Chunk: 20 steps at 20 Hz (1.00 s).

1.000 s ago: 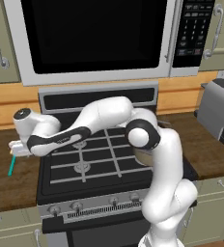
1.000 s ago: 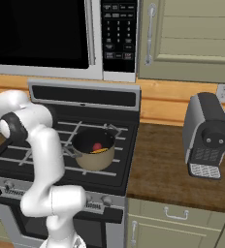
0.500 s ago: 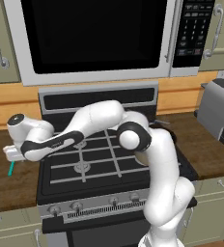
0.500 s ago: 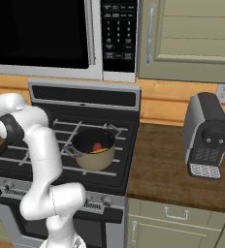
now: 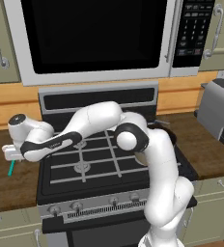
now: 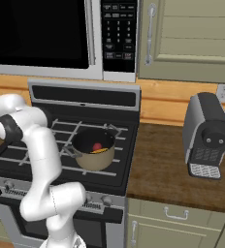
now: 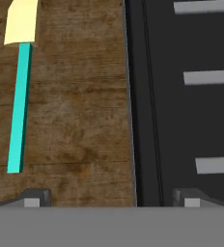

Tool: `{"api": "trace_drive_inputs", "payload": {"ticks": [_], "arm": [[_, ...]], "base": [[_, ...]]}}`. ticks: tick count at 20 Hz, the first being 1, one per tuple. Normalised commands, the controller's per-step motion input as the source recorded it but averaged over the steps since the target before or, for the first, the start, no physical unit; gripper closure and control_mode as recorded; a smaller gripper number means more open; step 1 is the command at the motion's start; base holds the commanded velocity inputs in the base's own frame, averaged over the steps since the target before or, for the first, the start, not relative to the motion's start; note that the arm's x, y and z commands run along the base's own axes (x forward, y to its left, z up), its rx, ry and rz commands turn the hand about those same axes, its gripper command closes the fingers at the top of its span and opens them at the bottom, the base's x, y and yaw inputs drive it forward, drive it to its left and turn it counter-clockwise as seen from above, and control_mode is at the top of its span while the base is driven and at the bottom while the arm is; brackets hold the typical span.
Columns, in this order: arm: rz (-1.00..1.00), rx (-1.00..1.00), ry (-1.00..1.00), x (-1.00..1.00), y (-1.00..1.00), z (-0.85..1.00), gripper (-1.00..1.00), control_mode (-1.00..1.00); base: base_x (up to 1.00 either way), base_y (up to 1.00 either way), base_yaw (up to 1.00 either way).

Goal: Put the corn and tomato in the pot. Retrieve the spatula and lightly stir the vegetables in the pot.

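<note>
Two tips: pincer [image 7: 111, 198] gapes wide, holding nothing, above the bench [image 7: 70, 111] edge beside the stove [image 7: 181, 120].
Change: arm has swung further left and lower toward the spatula [image 7: 18, 91].
Spatula: flat on the bench, untouched.
Pot [image 6: 92, 152]: corn [image 6: 101, 150] and tomato [image 6: 97, 146] inside; stirring awaits.
Writing: microwave [image 6: 117, 34] keypad illegible.

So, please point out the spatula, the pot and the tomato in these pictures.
spatula [image 7: 18, 106], hand view, middle of the teal handle.
pot [image 6: 96, 162], right base view, front of the tan outer wall.
tomato [image 6: 97, 146], right base view, red top, inside the pot.
</note>
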Motion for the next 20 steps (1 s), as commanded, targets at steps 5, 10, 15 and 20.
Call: {"api": "trace_drive_inputs", "payload": {"ticks": [5, 10, 15, 20], "arm": [[0.0, 0.0, 0.0, 0.03, 0.16, -0.04, -1.0, -1.0], [0.0, 0.0, 0.0, 0.1, 0.27, -0.09, -1.0, -1.0], [0.0, 0.0, 0.03, 0.09, 0.31, -0.06, -1.0, -1.0], [0.0, 0.0, 0.05, 0.09, 0.28, -0.12, -1.0, -1.0]], "base": [[0.0, 0.0, 0.0], [0.0, 0.0, 0.0], [0.0, 0.0, 0.0], [0.0, 0.0, 0.0]]}}
